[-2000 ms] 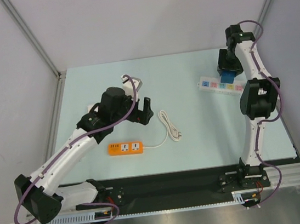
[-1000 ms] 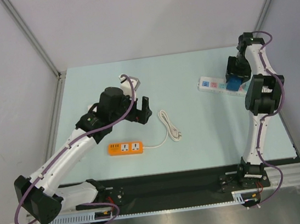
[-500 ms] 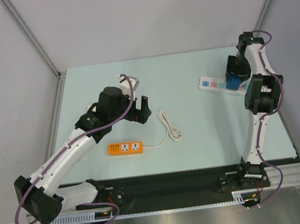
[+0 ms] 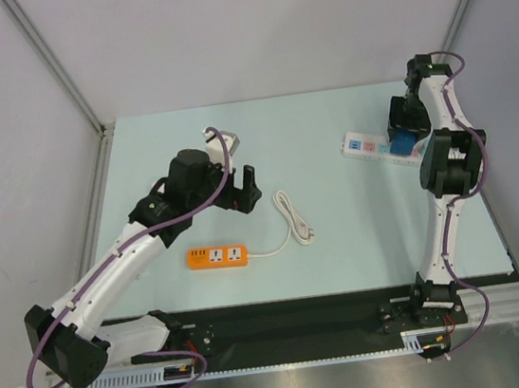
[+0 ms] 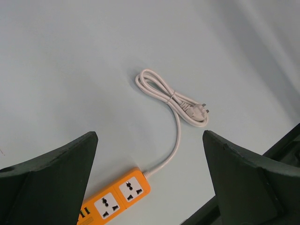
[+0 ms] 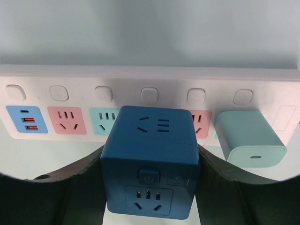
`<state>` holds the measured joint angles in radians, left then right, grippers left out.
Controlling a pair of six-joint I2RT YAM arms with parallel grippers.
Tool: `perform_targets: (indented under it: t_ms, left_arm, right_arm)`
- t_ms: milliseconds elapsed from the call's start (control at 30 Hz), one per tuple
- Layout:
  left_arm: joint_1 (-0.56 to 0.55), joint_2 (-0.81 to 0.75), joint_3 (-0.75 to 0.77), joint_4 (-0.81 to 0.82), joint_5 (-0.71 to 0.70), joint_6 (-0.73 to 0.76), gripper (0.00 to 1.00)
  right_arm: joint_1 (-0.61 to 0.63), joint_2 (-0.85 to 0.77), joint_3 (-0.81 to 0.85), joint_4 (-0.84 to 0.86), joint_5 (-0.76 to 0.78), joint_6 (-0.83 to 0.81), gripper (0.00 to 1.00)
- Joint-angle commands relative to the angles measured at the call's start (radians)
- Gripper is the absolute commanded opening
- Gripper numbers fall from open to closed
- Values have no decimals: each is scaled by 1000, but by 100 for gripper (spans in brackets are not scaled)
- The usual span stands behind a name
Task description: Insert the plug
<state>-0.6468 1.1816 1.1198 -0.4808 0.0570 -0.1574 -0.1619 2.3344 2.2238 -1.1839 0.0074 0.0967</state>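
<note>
My right gripper [image 4: 404,133] is shut on the blue cube plug [image 6: 150,161], with a finger on each side of it. The plug is at the white power strip [image 6: 140,91], covering the socket between a teal one and a pink one. Its prongs are hidden. In the top view the plug [image 4: 405,145] shows at the strip's right part [image 4: 364,146]. My left gripper [image 4: 243,192] is open and empty. It hangs above the table left of centre, far from the plug.
A light teal charger [image 6: 251,139] sits in the strip just right of the plug. An orange power strip [image 4: 218,256] with a coiled white cord [image 4: 291,214] lies near the left gripper, also in the left wrist view [image 5: 117,200]. A small white block [image 4: 232,141] lies behind the left arm.
My right gripper has lowered the blue plug towards the white strip. The left arm has shifted only slightly.
</note>
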Motion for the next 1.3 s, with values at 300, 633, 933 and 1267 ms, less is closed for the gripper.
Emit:
perform_targets:
  t_ms: [300,633,933,1267]
  left_arm:
    - [24,-19,-8,39,38,-21,100]
    - [24,-20,-9,41,38,-21,100]
    - [24,-23,-11,42,33,-21,100]
    - [24,-25,-11,41,35,-21,100]
  right_arm:
    - [1,-84,31,17,-57,9,0]
    - [18,-107,22,18,-15,8,0]
    - [10,-80,-21,18,-7,14,0]
    - [-7,-60,-50,18,5,21,0]
